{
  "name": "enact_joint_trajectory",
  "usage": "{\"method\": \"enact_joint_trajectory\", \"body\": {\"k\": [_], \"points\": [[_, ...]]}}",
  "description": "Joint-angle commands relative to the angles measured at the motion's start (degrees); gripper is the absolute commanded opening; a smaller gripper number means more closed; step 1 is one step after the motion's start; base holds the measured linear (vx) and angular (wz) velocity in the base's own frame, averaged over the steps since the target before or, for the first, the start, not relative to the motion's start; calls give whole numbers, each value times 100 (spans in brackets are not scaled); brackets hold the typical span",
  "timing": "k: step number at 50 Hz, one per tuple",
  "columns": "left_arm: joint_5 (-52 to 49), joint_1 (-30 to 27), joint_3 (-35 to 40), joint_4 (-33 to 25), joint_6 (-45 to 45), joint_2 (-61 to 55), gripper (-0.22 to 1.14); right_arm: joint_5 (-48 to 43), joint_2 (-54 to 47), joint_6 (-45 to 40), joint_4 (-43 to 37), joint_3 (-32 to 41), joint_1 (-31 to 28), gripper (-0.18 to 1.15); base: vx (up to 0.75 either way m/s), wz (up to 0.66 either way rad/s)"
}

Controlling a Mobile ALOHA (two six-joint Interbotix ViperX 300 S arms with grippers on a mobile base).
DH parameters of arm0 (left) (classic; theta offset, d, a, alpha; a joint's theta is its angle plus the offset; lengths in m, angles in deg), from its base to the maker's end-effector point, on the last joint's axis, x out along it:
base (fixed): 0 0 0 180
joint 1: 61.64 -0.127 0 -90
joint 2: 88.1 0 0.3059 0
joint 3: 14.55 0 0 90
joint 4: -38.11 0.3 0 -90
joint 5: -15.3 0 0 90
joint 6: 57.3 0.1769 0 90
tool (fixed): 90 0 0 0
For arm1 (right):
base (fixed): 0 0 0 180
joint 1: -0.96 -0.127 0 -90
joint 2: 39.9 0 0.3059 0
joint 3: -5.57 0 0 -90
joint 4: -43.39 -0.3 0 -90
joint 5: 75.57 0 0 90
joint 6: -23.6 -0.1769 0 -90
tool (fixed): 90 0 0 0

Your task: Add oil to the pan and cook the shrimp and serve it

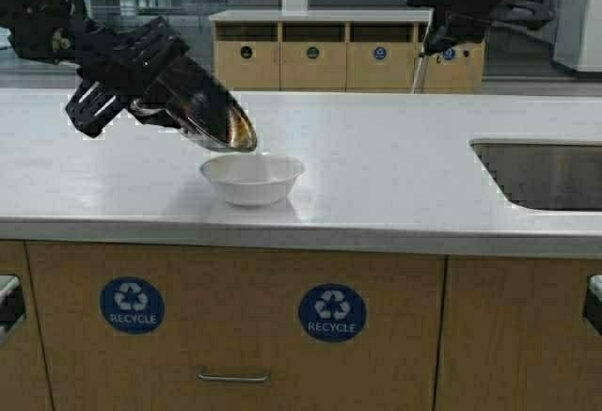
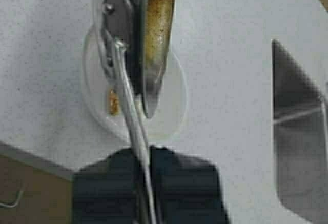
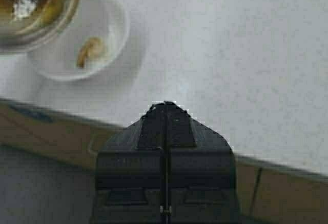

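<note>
- Black and ribbed, the left end effector (image 1: 120, 86) hangs above the left part of the white tabletop (image 1: 395, 176), clenched on the thin steel handle (image 2: 134, 131) of the pan (image 1: 209, 110).
- The pan is tipped steeply, its lower rim over the left side of the white bowl (image 1: 252, 179); whether rim and bowl touch cannot be told. Its steel outside shines in the high view, and the left wrist view shows a brownish, oily film on its inner face.
- The white bowl stands upright on the tabletop, close to the front edge, right of the left end effector.
- The shrimp (image 3: 90, 51) lies inside the bowl on its floor, curled and golden-orange; the left wrist view shows it as a small orange piece beside the pan handle.
- Below the tabletop, wooden cabinet fronts carry two round blue recycle labels (image 1: 331, 312).
- The right end effector (image 3: 165, 107) is raised high at the upper right of the high view, well apart from the bowl and holding nothing; its own camera shows the two fingers pressed together over the front edge of the tabletop.
- A steel sink (image 1: 546, 174) is sunk into the tabletop at the far right.
</note>
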Motion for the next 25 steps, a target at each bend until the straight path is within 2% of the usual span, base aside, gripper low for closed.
{"method": "enact_joint_trajectory", "body": {"k": [1,13,25], "points": [[817,9,105,-44,-404,44,4,-18,97,0,0,97,-26,5,0,0],[2232,-237,-35,-26,-1767,-519,4,-18,97,0,0,88,-9,5,0,0],[3568,-976,-149,325,-2936,-1204,4,-9,97,-9,-9,88,-9,5,0,0]]}}
